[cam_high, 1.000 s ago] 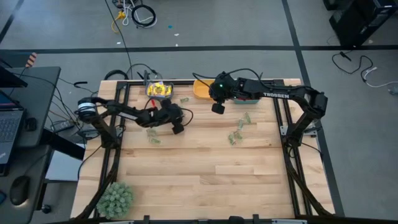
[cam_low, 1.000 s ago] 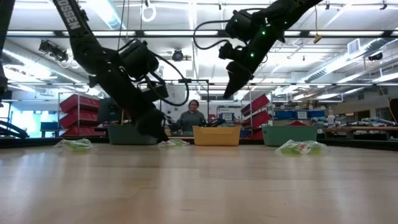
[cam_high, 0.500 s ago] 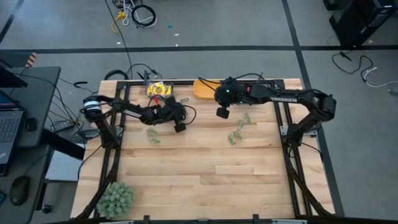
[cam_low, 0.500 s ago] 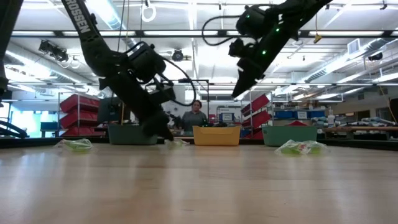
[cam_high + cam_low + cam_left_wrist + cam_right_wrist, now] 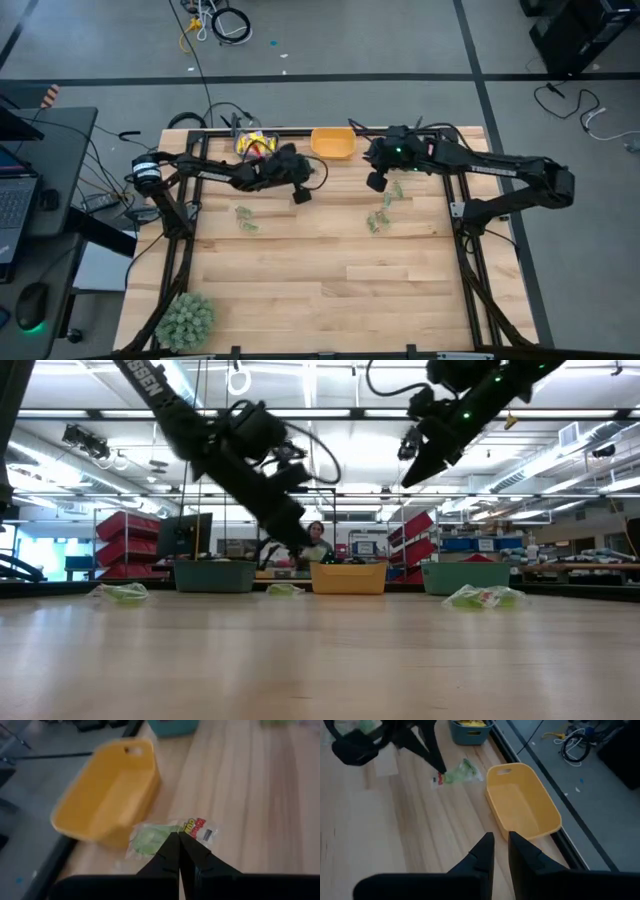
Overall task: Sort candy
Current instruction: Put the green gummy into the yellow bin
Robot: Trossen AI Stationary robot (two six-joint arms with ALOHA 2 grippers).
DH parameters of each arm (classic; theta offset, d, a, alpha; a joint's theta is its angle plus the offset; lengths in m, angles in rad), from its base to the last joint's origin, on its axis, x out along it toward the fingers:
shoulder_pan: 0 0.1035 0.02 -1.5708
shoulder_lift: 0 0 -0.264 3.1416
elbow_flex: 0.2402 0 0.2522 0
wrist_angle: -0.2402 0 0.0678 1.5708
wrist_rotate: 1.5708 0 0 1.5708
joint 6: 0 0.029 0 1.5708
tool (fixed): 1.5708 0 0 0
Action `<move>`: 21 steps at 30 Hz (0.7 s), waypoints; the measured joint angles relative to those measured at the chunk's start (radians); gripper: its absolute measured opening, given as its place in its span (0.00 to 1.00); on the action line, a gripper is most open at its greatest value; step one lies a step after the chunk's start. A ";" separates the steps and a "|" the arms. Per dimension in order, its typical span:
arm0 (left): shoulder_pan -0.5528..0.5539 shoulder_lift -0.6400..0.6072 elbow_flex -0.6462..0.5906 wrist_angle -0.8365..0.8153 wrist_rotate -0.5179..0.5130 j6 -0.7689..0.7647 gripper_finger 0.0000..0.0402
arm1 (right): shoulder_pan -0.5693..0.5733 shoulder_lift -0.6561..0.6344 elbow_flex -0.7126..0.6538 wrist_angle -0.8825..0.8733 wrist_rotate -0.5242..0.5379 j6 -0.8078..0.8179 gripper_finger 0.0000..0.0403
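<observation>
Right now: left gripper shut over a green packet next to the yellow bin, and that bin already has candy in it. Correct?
Not quite. The yellow bin is empty, as the right wrist view shows. The rest holds: the left gripper is shut over a green packet next to that bin.

Bright ceiling strip lights, soft shadows; both wrist views blurred.

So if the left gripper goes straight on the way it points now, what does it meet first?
Probably the pale green candy packet just ahead of the shut left gripper, lying beside the yellow bin; depth is unclear.
</observation>
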 joint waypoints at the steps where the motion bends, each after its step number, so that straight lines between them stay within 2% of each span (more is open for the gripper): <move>1: 0.004 0.000 0.030 -0.024 0.001 0.014 0.00 | 0.000 -0.018 -0.013 -0.001 0.004 0.007 0.11; 7: 0.062 0.002 0.184 -0.114 0.039 0.122 0.00 | 0.000 -0.091 -0.075 0.013 0.007 0.016 0.11; 12: 0.151 0.024 0.254 -0.136 0.154 0.132 0.00 | 0.000 -0.112 -0.110 0.037 0.007 0.017 0.11; 16: 0.191 0.094 0.283 -0.143 0.225 0.132 0.00 | 0.000 -0.106 -0.112 0.039 0.007 0.015 0.11; 21: 0.214 0.206 0.375 -0.227 0.259 0.161 0.00 | 0.000 -0.103 -0.112 0.052 0.007 0.012 0.11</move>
